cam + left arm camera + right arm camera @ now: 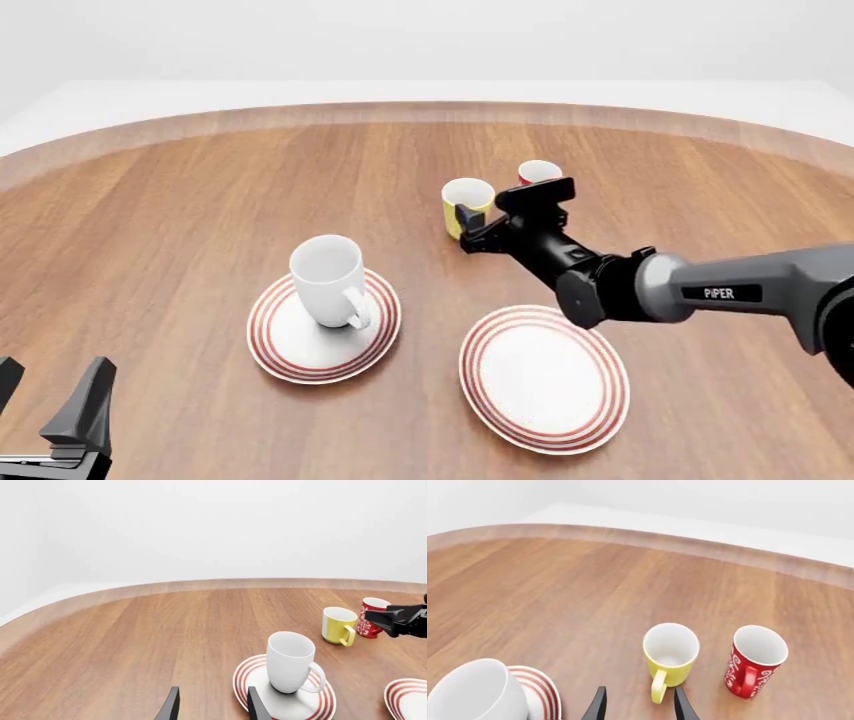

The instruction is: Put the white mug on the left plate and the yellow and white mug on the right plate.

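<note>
Glossy white mug (328, 276) on ringed plate (296, 347)

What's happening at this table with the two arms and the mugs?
The white mug already stands on the left plate. The right gripper, open, is closing in on the handle of the yellow and white mug, which sits beside a red mug. The right plate is bare. The left gripper is open, well away from the mugs.

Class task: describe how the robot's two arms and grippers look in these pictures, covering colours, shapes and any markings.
The right arm is a grey tube lettered PIPER in white, with rounded black joints. The right gripper is black and blocky. The left gripper has two dark, flat, tapering fingers. No cables show.
</note>
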Robot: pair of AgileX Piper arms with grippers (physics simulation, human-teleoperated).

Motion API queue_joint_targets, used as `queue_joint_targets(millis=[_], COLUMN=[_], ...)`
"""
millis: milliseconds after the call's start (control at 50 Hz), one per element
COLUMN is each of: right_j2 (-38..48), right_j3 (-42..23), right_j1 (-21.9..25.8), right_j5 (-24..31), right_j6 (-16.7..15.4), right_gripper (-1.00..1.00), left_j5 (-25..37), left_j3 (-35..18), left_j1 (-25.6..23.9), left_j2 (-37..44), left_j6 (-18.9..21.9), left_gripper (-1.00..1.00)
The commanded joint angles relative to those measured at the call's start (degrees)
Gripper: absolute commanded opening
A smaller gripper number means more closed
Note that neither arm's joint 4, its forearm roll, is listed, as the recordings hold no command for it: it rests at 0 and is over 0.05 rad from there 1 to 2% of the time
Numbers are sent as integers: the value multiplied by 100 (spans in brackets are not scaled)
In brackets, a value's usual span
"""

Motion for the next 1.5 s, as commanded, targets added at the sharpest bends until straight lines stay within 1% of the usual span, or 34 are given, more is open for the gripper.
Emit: queue_joint_targets(millis=[20, 380, 600, 1000, 1500], right_j2=[300, 639, 1037, 1467, 1800], right_j3=[-262, -519, -852, -1250, -1468], right_j1=[-81, -214, -265, -247, -194], right_j5=[37, 60, 150, 315, 390], right_j6=[55, 104, 130, 178, 193], right_gripper=[100, 100, 100, 100, 100], left_j5=[0, 0, 0, 0, 0], left_j3=[0, 0, 0, 0, 0], left_j1=[0, 0, 0, 0, 0], left_j2=[0, 0, 0, 0, 0], left_j6=[0, 0, 0, 0, 0], left_gripper=[100, 100, 100, 100, 100])
